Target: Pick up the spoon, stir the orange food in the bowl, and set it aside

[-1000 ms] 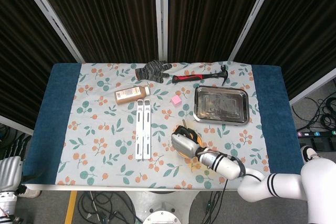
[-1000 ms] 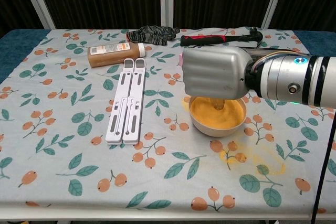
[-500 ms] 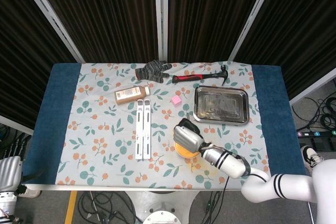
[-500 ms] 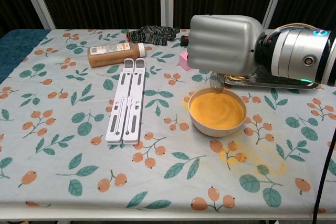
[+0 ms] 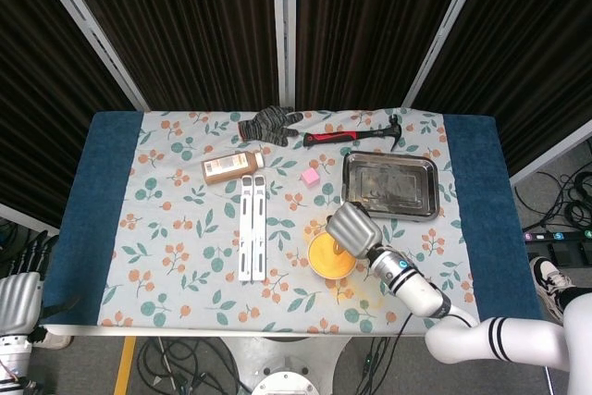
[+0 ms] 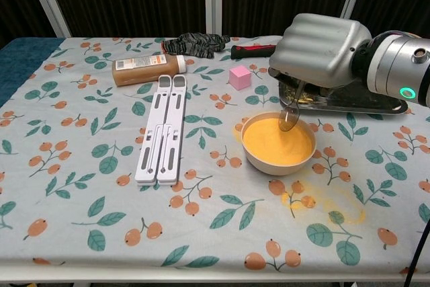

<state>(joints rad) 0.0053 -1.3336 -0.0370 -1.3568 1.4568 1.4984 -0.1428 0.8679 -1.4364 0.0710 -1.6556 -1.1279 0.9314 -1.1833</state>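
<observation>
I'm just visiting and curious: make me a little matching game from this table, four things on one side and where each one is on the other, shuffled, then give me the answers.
Things:
1. spoon
2. pink cube
3. hammer
4. brown bottle

Places:
A. lying at the far edge, beside the dark glove
B. held by the right hand, its tip above the orange food
C. lying on its side, past the white folding stand
D. between the white folding stand and the metal tray

Pairs: 1-B, 2-D, 3-A, 4-C
</observation>
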